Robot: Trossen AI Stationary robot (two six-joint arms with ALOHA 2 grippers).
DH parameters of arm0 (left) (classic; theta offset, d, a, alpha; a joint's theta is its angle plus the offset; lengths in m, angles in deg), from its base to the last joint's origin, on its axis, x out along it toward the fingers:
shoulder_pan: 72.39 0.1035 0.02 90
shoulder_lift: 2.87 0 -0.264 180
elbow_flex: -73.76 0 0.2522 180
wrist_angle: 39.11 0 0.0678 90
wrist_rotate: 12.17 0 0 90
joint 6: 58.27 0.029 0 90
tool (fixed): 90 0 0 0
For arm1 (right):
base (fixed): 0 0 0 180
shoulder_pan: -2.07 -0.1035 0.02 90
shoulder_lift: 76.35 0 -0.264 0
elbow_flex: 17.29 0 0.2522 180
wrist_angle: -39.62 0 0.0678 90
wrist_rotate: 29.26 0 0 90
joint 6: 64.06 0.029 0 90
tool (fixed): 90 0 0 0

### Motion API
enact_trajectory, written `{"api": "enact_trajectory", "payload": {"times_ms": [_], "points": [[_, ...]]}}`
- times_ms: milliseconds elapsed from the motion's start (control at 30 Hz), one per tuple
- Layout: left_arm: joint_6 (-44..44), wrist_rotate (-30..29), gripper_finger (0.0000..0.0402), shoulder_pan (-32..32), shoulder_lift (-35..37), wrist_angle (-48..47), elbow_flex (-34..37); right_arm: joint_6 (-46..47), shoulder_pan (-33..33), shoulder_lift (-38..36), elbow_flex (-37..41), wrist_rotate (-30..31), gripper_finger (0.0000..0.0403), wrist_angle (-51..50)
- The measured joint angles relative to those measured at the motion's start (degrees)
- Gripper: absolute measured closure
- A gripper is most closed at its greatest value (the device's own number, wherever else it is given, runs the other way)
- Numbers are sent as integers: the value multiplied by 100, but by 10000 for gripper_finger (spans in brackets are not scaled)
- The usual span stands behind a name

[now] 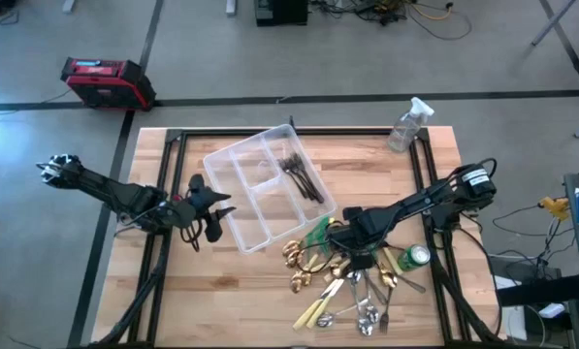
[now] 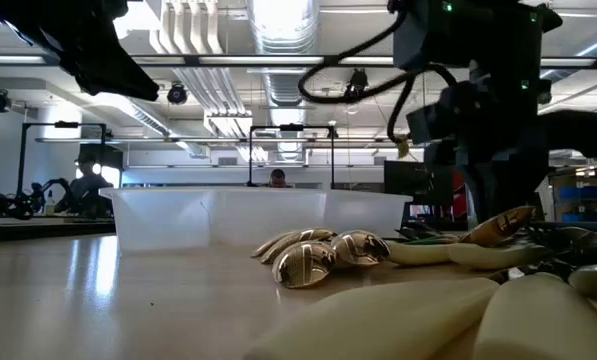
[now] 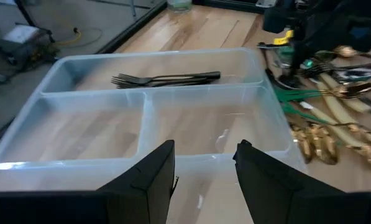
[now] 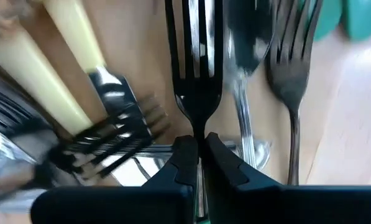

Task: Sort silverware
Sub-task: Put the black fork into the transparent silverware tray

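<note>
A wooden table (image 1: 211,301) held a clear plastic tray (image 1: 233,167) with dark forks (image 1: 303,176) lying in its far long compartment. Beside the tray, toward the right arm's side, lay the loose pile of cutlery (image 1: 352,291): gold spoons (image 2: 318,258), cream-handled knives (image 1: 316,308), green-handled pieces (image 3: 300,99) and silver spoons (image 1: 369,315). The right gripper (image 1: 355,254) was down in that pile, its jaws closed on the neck of a dark fork (image 4: 196,56). The left gripper (image 3: 204,171) hung just outside the tray's near wall, jaws parted and holding nothing.
</note>
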Motion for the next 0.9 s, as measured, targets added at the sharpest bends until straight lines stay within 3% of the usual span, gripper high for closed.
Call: {"api": "enact_trajectory", "payload": {"times_ms": [433, 900], "points": [[114, -158, 247, 0, 38, -177, 23, -41, 195, -12, -975, -144, 403, -222], [114, -162, 247, 0, 150, -179, 23, 1307, 892, -20, -1920, -316, 403, -360]]}}
